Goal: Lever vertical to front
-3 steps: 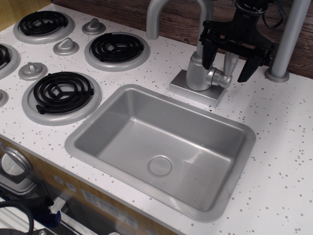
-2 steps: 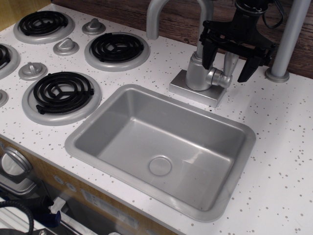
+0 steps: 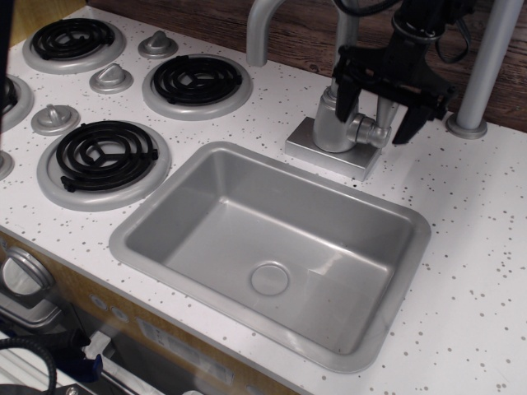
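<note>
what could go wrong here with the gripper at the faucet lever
The gripper is open, its fingers straddling the upright lever without clamping it, so a push forward may slip off the thin paddle. The left finger sits close to the faucet body and could jam against it.

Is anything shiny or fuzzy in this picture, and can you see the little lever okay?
In the observation.image view, the sink shows soft pale glare on its floor near the drain; the picture is mostly sharp; the lever is partly hidden between the black gripper fingers; the bottom left corner is dark and cluttered.
</note>
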{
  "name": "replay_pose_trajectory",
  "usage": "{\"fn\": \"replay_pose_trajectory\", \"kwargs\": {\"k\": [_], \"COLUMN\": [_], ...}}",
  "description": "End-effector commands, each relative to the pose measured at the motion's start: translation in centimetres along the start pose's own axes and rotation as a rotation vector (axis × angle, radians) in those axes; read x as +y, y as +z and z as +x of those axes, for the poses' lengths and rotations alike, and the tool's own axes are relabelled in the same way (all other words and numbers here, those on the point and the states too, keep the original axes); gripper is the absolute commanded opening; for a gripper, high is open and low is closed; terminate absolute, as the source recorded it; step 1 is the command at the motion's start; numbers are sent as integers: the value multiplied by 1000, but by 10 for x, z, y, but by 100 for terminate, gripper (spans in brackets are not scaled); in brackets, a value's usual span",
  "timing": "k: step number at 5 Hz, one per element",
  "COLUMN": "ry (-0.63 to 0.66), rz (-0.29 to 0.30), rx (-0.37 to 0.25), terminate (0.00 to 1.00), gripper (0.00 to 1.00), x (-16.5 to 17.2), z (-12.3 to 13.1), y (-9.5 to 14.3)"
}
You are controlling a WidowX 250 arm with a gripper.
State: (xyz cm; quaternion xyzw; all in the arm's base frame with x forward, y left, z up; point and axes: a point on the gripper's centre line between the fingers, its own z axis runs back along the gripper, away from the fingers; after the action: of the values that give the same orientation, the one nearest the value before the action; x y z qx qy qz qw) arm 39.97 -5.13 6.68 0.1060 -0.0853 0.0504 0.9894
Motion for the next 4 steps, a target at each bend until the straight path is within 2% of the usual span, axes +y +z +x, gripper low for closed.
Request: {"fn": "replay_pose_trajectory", "kwargs": {"k": [1, 2, 4], "ry": [19, 14, 4], "rz": [10, 11, 13], "rx": [-202, -237, -259], "terminate": [0, 0, 0], "gripper": [100, 100, 100], "x": [2, 2, 2], "z": [19, 26, 33], "y": [41, 38, 32]}}
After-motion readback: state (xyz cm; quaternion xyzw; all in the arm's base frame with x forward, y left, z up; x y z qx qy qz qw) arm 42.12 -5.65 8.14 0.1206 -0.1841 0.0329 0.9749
